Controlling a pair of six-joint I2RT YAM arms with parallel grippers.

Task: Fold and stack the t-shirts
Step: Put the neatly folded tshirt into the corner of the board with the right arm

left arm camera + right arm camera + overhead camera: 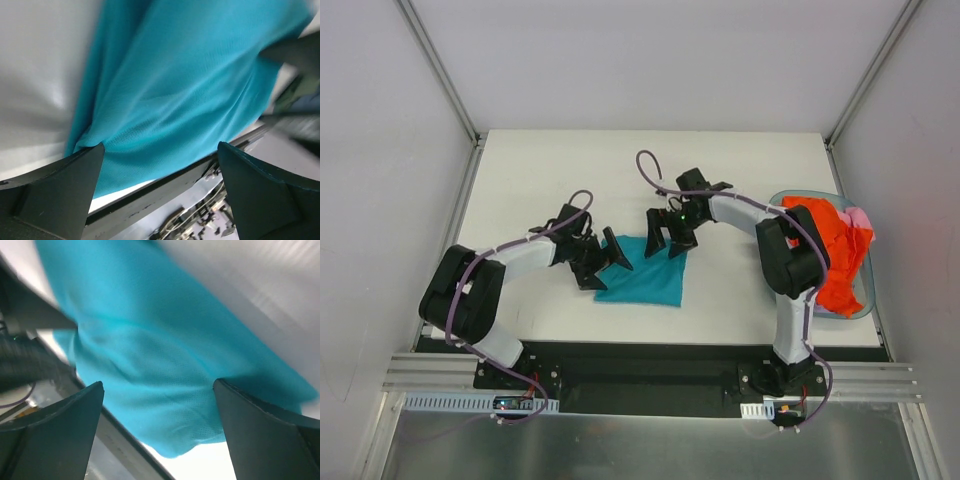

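On the white worktop [740, 180], a tub [863, 300] at the right edge holds the heaped orange-red t-shirt [825, 250], nearer the right arm. The folded teal t-shirt [645, 285] lies flat at centre, its left edge below the left claw [607, 262] and its far right corner below the right claw [667, 243]. Both claws are spread apart, gripping nothing.

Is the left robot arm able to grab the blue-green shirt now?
Probably yes. The left gripper hangs open at the left edge of the teal shirt, with nothing between them; the right gripper sits at its far edge.
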